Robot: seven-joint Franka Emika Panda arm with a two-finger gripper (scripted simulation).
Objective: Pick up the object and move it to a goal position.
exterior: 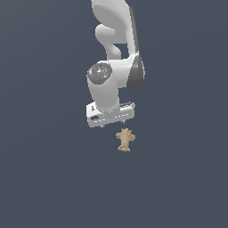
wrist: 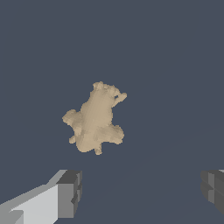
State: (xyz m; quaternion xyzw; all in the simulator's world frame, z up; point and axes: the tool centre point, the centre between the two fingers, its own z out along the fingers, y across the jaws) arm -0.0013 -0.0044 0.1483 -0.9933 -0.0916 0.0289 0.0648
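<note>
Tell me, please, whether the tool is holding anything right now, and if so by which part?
Nothing is held. The tool is open, and the tan figurine lies apart from its fingers.

Text on the arm: none can be read
Text on the figurine: none
Text on the ground: none
Labels, brands, numbers, signs: none in either view
</note>
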